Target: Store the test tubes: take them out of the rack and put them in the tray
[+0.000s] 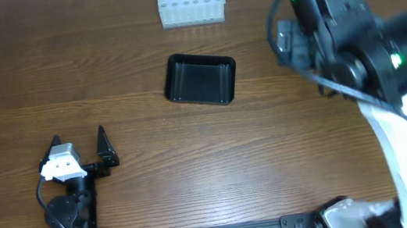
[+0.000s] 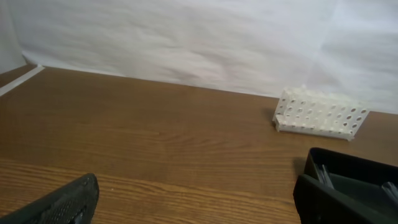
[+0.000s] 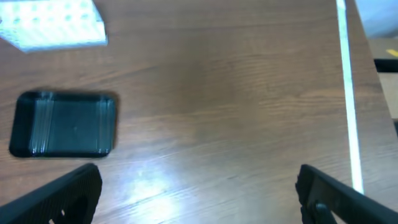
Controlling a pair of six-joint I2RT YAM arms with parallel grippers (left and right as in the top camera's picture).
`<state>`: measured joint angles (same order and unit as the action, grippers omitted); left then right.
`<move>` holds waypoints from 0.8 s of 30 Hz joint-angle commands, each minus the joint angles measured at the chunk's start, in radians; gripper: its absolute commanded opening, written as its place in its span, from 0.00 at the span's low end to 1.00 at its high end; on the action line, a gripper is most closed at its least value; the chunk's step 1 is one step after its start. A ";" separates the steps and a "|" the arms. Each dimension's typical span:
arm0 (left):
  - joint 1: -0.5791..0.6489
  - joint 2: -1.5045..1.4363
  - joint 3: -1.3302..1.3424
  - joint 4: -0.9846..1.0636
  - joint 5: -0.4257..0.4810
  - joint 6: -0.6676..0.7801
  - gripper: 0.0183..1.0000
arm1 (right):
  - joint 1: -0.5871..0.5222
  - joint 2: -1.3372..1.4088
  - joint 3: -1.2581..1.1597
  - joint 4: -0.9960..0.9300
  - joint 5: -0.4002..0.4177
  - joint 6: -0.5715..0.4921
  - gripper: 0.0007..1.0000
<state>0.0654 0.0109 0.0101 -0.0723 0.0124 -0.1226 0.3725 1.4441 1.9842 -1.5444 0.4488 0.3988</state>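
Observation:
The white test tube rack [image 1: 191, 8] stands at the back of the table, with the black tray [image 1: 200, 79] just in front of it. In the right wrist view, clear tubes [image 3: 42, 124] lie inside the tray [image 3: 93, 146], and the rack [image 3: 53, 23] is beyond it. My right gripper [image 3: 199, 199] hangs open high above bare wood, to the right of the tray. My left gripper [image 1: 80, 146] rests open low at the front left, holding nothing. From there the rack [image 2: 320, 112] and the tray [image 2: 357, 171] are far off.
The raised right arm [image 1: 349, 24] covers the back right of the table. A white strip [image 3: 347, 93] marks the table's right edge. Bare wood lies between the left gripper and the tray.

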 commanded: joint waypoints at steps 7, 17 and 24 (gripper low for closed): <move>-0.005 -0.005 -0.004 -0.005 0.014 0.014 1.00 | -0.033 -0.498 -0.735 0.539 -0.008 -0.183 0.99; -0.005 -0.005 -0.004 -0.005 0.014 0.014 1.00 | -0.070 -0.659 -1.157 1.334 -0.145 -0.616 0.99; -0.005 -0.005 -0.004 -0.005 0.014 0.014 1.00 | -0.120 -0.696 -1.385 1.733 -0.145 -0.639 0.99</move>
<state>0.0654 0.0109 0.0101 -0.0727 0.0124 -0.1226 0.2718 0.7647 0.6666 0.1524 0.3187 -0.1989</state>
